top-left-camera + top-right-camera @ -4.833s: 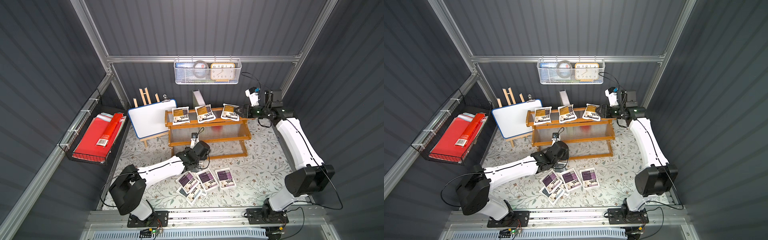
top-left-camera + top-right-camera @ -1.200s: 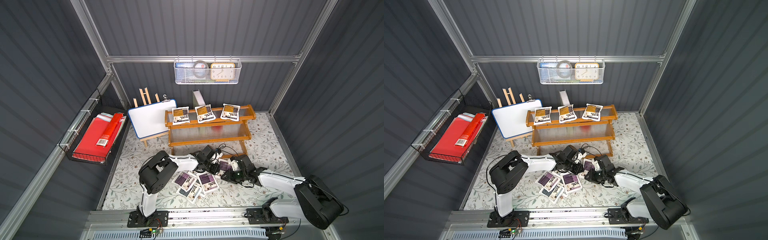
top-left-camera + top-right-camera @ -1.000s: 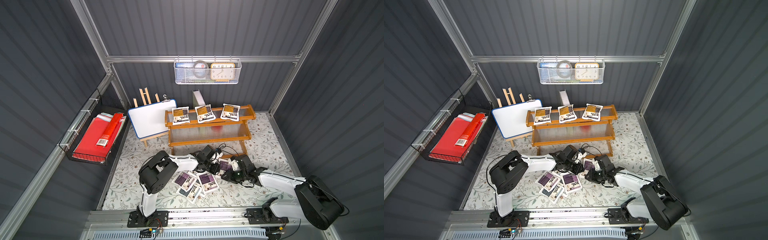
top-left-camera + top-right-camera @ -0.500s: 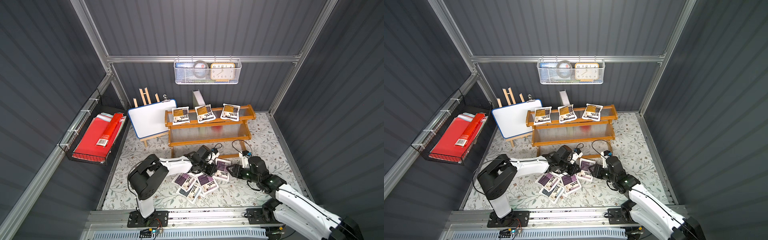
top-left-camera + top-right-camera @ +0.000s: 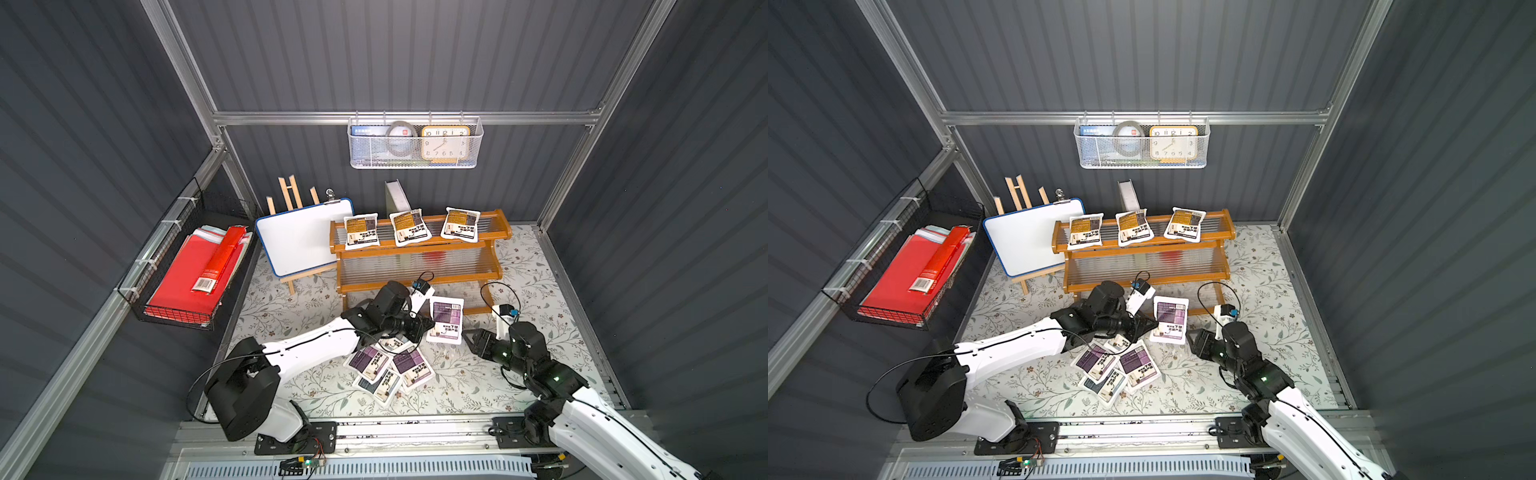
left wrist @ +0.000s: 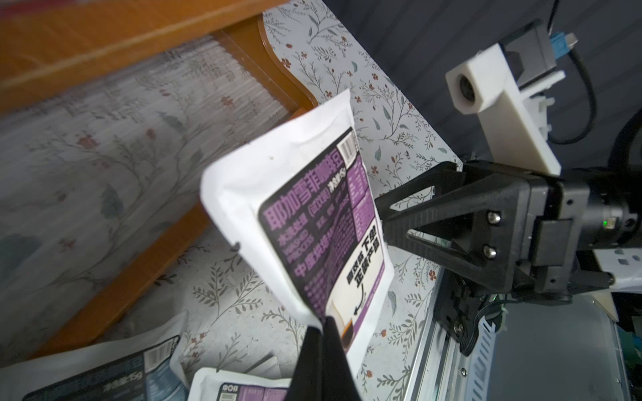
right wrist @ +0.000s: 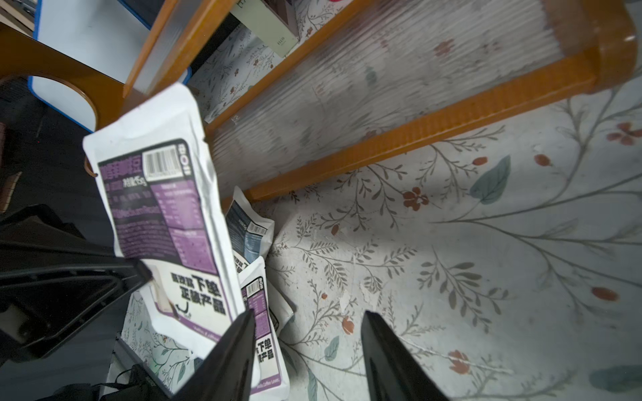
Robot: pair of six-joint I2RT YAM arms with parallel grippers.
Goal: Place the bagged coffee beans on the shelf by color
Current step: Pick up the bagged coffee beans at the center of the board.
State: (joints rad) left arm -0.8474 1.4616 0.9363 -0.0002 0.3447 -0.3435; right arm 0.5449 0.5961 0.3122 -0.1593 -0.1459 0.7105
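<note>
Clamped shut on the lower corner of one purple pouch [image 5: 446, 322], the left gripper [image 5: 427, 328] is seen just in front of the shelf [image 5: 415, 250]. The pouch is held clear of the floral mat [image 5: 291, 316], roughly upright, with its printed face turned away from the shelf. Its upper edge is seen against the shelf's lowest tier in both top views. The right gripper [image 5: 469, 338] is found slightly farther from the shelf, just beside the free edge of that pouch. Its jaws are spread apart, and mostly the mat is seen between them in the right wrist view, so nothing is gripped.

One shelf is counted, built of orange-brown wood with three stepped tiers of clear ribbed plastic. Three yellow-orange pouches [image 5: 409, 227] are laid in a row along its top tier, apart from one another. No pouch is seen resting on the middle or the lowest tier.

On the mat in front of the shelf, a small overlapping pile is seen beneath the left gripper. Two purple pouches [image 5: 368, 359] are counted there, side by side and face up. Two grey-blue pouches [image 5: 380, 384] can be made out, one at the pile's far edge from the shelf and one nearest the shelf, partly covered. Whether a third lies underneath cannot be told.
</note>
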